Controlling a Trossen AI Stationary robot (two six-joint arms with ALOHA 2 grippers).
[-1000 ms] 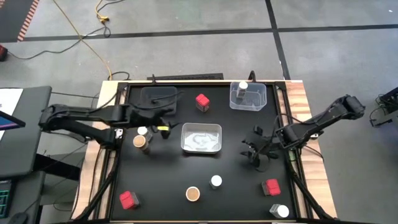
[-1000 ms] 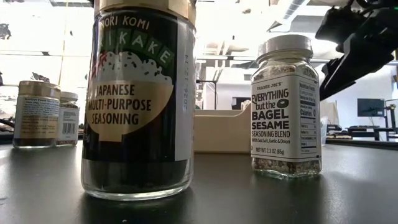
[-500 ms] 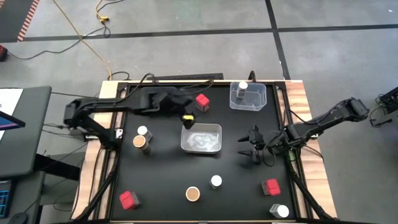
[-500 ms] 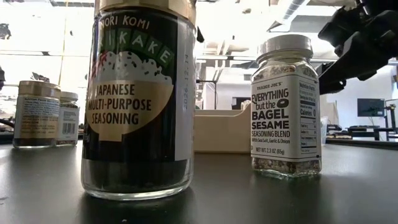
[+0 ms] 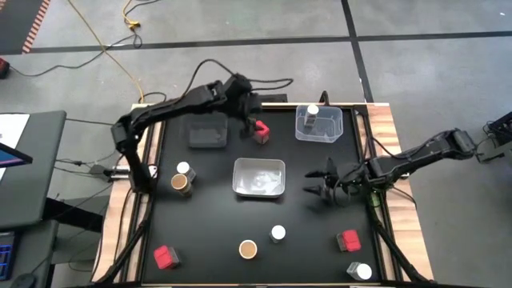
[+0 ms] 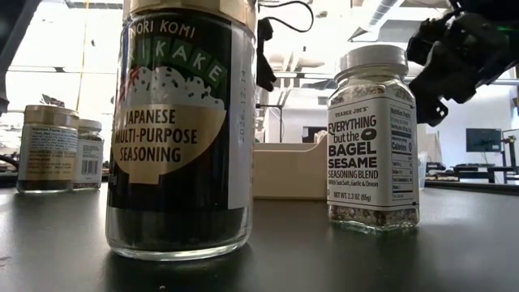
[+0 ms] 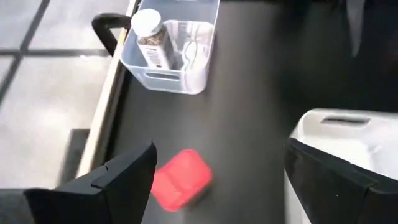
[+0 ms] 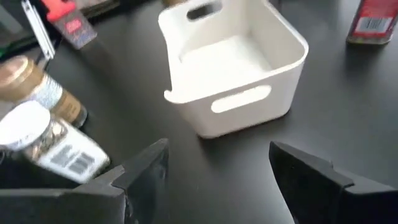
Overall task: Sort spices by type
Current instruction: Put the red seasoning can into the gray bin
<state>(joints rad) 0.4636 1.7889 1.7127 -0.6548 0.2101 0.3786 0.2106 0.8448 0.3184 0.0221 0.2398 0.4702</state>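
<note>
A red spice block (image 5: 260, 130) stands on the black table near the far edge. My left gripper (image 5: 250, 120) hovers open high above it, and the red block (image 7: 181, 178) shows between its spread fingers, untouched. My right gripper (image 5: 324, 186) is open and holds nothing, just right of the white middle tray (image 5: 258, 178). A white-lidded jar (image 5: 312, 112) stands in the clear tray (image 5: 330, 132) at the far right. Loose on the table are a white-lidded jar (image 5: 184, 170) beside a brown-topped jar (image 5: 181, 182), another such pair (image 5: 278, 233) (image 5: 248, 250), two red blocks (image 5: 166, 257) (image 5: 349, 241) and a jar (image 5: 362, 272).
A dark tray (image 5: 206, 136) lies at the far left, close to my left arm. Cables trail over the table's far edge. In the low view a furikake jar (image 6: 182, 130) and a bagel-seasoning jar (image 6: 373, 138) stand close to the camera. Bare black surface lies between the middle tray and the near jars.
My left gripper has swept from beside the jar pair at the table's left toward the far edge and to the right, rolling as it went, and now hangs over the far red block. It has stayed open. My right gripper has turned a little in place.
</note>
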